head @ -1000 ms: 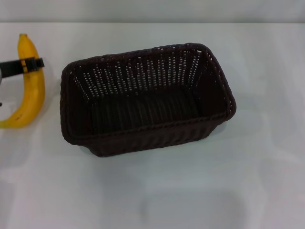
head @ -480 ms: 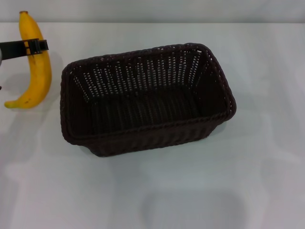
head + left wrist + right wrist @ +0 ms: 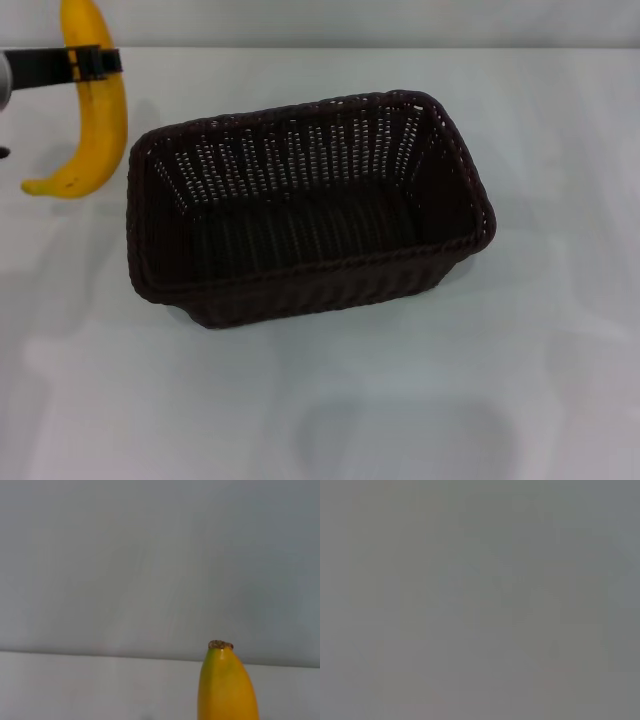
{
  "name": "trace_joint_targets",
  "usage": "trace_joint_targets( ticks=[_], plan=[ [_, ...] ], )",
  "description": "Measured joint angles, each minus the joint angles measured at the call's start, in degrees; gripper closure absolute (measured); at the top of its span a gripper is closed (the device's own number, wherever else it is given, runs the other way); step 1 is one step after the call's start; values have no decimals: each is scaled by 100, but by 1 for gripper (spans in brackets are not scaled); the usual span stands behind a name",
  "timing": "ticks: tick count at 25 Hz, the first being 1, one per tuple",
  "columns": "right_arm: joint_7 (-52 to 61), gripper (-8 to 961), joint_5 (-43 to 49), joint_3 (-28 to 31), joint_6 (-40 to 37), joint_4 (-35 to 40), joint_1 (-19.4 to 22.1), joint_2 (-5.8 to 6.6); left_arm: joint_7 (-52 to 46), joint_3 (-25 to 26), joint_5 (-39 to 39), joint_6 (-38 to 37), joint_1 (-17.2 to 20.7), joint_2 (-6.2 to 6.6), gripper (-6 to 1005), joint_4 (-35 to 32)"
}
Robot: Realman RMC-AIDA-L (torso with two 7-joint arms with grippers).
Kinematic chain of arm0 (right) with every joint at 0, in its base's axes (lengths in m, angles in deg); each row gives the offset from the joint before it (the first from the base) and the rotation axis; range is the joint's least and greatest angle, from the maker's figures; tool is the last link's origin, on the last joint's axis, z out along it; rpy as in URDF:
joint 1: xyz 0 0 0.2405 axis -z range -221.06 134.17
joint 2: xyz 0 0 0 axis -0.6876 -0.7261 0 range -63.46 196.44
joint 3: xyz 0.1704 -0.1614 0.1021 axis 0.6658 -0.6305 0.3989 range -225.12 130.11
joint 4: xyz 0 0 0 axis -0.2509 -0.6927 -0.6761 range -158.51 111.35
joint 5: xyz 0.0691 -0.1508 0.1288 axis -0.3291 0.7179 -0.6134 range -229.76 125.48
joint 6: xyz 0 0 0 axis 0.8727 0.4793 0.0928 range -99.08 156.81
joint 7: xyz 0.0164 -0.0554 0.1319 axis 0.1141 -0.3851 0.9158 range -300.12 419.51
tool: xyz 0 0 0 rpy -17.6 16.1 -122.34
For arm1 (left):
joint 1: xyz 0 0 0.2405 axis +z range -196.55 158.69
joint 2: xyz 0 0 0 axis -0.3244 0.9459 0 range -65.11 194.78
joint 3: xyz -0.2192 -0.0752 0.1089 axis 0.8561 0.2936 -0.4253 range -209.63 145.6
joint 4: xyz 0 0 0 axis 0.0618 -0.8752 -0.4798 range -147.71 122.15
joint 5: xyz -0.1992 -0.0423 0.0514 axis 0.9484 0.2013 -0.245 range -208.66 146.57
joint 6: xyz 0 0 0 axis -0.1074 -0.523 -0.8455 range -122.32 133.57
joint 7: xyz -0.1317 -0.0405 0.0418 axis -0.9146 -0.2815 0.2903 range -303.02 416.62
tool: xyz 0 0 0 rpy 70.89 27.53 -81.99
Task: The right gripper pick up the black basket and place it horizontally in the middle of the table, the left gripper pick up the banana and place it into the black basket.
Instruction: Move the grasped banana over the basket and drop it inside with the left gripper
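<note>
The left gripper (image 3: 95,62) is clamped on the banana (image 3: 95,120), whose top is cropped out. The black basket (image 3: 300,205) sits open on the table (image 3: 540,380). Right gripper's nowhere in view.

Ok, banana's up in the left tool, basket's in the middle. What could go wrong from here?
The left tool clamps the banana near its upper end, so the long lower part hangs free and may swing or slip. The banana hangs outside the black basket, beside its left rim, so its low tip could clip that rim while crossing over. The right tool isn't visible.
</note>
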Motion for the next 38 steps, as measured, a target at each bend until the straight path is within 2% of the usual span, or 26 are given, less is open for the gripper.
trace_joint_targets(
  ticks=[8,19,38],
  plan=[
    [1,117,0,0,9,1,8,0,-41,-134,63,473,-225,0,520,-628],
    [1,122,-1,0,54,24,10,0,-38,-218,349,706,-433,0,518,-970],
    [1,129,2,-59,160,97,138,-26,-64,-1046,826,99,-531,-9,513,-918]
  ],
)
